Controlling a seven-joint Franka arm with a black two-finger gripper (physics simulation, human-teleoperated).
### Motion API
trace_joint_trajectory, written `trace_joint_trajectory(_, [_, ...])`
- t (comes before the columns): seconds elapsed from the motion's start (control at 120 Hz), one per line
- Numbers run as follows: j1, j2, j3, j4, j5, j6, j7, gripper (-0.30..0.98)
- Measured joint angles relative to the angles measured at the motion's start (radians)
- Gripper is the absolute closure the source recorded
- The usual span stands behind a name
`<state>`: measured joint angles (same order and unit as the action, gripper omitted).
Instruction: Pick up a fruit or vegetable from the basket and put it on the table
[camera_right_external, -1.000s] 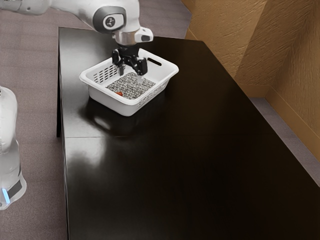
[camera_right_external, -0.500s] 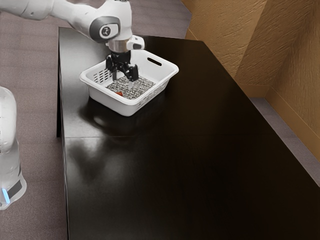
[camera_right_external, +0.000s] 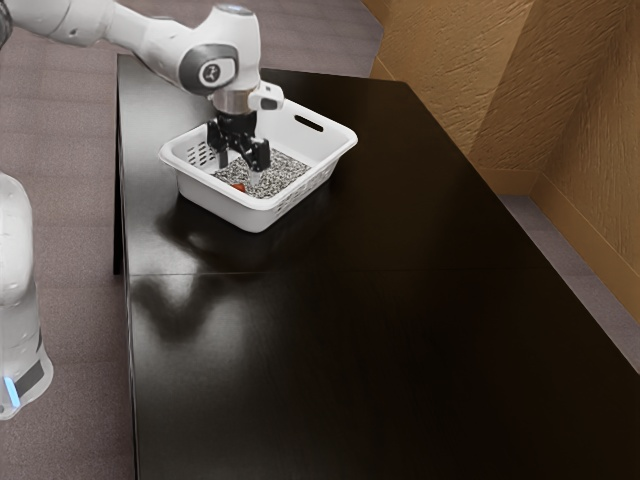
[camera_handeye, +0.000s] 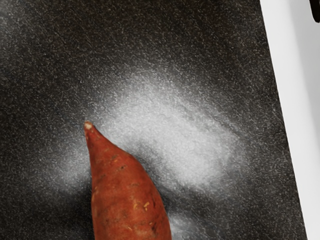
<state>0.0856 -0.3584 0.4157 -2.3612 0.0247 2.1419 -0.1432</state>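
Over the basket's inside, my gripper (camera_right_external: 240, 170) points down with its two fingers spread apart. The white basket (camera_right_external: 214, 196) has slotted walls and a speckled grey floor. On that floor, by the gripper's fingers, a small part of a reddish-orange sweet potato (camera_right_external: 239, 187) shows. In the wrist view the sweet potato (camera_handeye: 127, 200) lies under the hand, its narrow tip and upper body visible and the rest cut off by the lower edge. I see no contact between it and the fingers.
The basket stands on a long dark glossy table (camera_right_external: 370, 330), near its far end. The basket's white wall (camera_handeye: 295, 100) runs beside the speckled floor. Another white robot part (camera_right_external: 18, 300) stands off the table at the exterior view's left, and a brown wall (camera_right_external: 560, 90) rises behind.
My hand has moved toward the exterior view's left and lower into the basket, coming closer to the sweet potato. The basket has stayed where it was.
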Motion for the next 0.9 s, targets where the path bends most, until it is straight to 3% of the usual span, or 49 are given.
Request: trace_joint_trajectory(0.9, [0.017,0.033,0.002,-0.029,-0.026,0.022,-0.13,0.0])
